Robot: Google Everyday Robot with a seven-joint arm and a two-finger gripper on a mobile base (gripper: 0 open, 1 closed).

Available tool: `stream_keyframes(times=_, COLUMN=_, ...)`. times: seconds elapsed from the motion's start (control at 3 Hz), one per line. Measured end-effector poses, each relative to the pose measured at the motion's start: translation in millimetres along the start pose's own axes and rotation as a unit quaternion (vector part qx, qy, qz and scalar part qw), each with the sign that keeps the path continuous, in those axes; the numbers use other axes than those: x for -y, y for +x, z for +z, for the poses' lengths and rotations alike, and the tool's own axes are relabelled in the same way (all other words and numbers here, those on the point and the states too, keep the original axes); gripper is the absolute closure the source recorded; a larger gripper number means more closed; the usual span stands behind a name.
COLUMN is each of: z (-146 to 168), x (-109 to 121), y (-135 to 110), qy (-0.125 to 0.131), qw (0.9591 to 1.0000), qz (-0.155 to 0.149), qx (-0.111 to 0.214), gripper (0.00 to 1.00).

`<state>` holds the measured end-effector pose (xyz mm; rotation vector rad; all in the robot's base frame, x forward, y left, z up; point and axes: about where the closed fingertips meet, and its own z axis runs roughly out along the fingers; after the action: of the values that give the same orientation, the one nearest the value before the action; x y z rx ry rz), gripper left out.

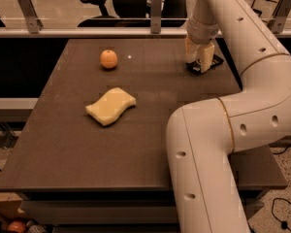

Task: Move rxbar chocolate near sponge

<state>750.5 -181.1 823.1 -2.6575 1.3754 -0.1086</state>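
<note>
While the gripper sits low over the rxbar chocolate at the far corner of the bench, whether clamped I cannot tell, it should grip squarely; lift slightly; set down beside the sponge, clear of the orange.

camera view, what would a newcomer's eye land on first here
The big white arm fills the right side, bending up from the near edge to the far right of the dark table. There its tool is down at the rxbar chocolate. Next come the pale yellow sponge, left of the table's middle, and the orange fruit behind it, toward the far edge.
</note>
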Motion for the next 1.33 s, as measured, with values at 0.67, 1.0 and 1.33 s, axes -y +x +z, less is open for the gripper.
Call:
stream_keyframes(times=0.67, z=0.1, x=0.1, y=0.1, qy=0.0, qw=1.0, qz=0.0, qx=0.0, gripper=1.0)
stream_keyframes(times=1.0, z=0.2, x=0.1, y=0.1, qy=0.0, qw=1.0, qz=0.0, qx=0.0, gripper=1.0)
stream_keyframes(times=1.33, z=0.2, x=0.1, y=0.1, qy=0.0, qw=1.0, qz=0.0, qx=0.0, gripper=1.0)
